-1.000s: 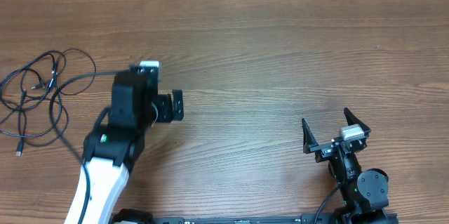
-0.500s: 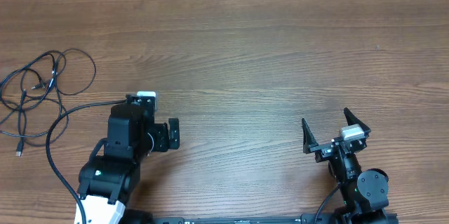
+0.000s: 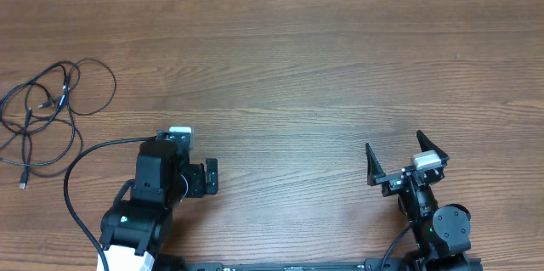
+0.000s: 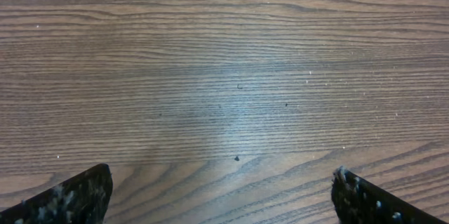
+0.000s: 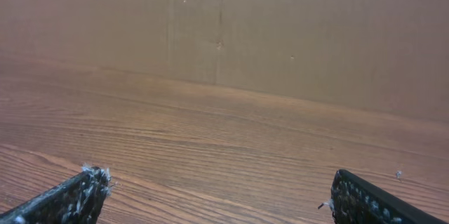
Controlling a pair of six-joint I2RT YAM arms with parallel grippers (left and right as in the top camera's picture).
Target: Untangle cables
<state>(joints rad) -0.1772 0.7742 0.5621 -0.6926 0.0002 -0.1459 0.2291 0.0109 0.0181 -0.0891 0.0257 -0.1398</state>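
Sprawling at the far left of the wooden table (image 3: 297,67), the cables (image 3: 64,93) lie as a loose heap of thin black loops crossing one another, with a small plug end trailing at the near edge of the heap. They sit well apart from the left gripper (image 3: 210,177), behind it on the side away from its fingertips and farther out across the table. Nothing touches them.

A thicker black arm wire (image 3: 85,152) arcs between the heap and the left arm, curving up to the wrist. It passes near the lowest loops, but whether it touches them cannot be told.

The left gripper hangs low over bare wood with its jaws spread wide and nothing between them. In the left wrist view the gripper (image 4: 224,203) shows only its two speckled black fingertips (image 4: 77,196) at the bottom corners, with plain grain filling the gap and everything ahead. No cable shows there.

Well to the right, the right gripper (image 3: 399,159) sits close to its base, jaws likewise parted and empty, pointing away across the table. The cables are far off to its left, beyond the other arm. Its own camera shows the gripper (image 5: 224,196) with fingertips (image 5: 379,199) wide apart, bare tabletop ahead, and a brown cardboard wall (image 5: 280,34) beyond that.
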